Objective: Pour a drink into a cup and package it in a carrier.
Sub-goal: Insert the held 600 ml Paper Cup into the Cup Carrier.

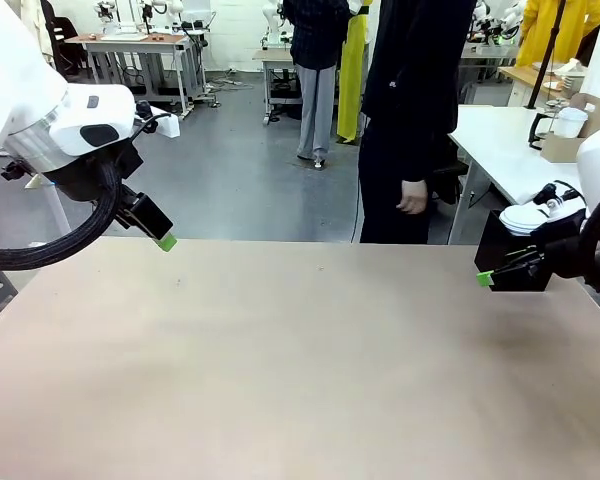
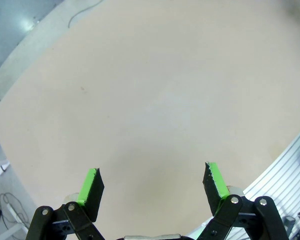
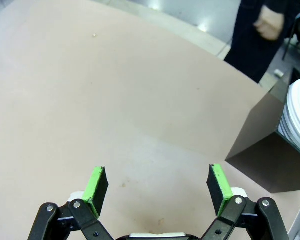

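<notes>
Hovering above the bare table (image 1: 300, 360), left tool (image 2: 152, 185) and right tool (image 3: 157, 185) gape wide, holding nothing.

Both arms are glossy white shells with a grey band at the wrist joint. Left arm (image 1: 75, 120) carries a thick black cable loop (image 1: 55, 245) under the wrist. Left gripper (image 2: 152, 182) and right gripper (image 3: 157, 185): black linkage frames, silver pivot screws, bright green pads (image 2: 90, 186) on black fingers. Right arm (image 1: 595, 190) has black cabling too, probably a similar loop, but it's cropped. Person (image 1: 410, 120) at the far side wears dark top and trousers.
</notes>
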`<state>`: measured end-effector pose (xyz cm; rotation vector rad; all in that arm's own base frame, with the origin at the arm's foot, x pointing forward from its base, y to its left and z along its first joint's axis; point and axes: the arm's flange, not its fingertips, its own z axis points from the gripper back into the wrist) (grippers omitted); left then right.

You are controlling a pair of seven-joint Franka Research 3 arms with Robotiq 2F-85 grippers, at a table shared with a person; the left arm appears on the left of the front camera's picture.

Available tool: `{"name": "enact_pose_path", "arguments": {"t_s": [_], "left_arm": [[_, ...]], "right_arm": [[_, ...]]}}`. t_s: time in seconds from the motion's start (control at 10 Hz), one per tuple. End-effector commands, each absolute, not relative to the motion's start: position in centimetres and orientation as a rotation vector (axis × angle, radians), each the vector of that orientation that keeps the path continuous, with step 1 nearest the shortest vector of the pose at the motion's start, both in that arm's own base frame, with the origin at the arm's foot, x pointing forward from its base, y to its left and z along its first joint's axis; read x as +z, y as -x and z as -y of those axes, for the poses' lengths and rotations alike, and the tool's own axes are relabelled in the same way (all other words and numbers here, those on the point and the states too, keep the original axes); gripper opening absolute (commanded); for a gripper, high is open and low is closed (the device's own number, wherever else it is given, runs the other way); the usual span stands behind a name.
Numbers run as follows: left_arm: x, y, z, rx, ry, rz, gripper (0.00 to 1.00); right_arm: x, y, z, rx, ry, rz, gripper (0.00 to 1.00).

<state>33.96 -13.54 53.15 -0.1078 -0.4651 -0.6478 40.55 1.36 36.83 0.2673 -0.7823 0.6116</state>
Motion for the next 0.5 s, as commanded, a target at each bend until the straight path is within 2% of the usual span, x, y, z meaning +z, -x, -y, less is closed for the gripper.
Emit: {"name": "enact_pose_path", "arguments": {"t_s": [0.0, 0.4], "left_arm": [[53.25, -33.92, 13.37, -0.654, 0.097, 0.462, 1.00], [53.25, -33.92, 13.37, -0.654, 0.097, 0.462, 1.00]], "right_arm": [[36.76, -40.51, -1.20, 0.591, -0.256, 0.784, 1.00], [36.76, -40.51, -1.20, 0.591, -0.256, 0.784, 1.00]]}}
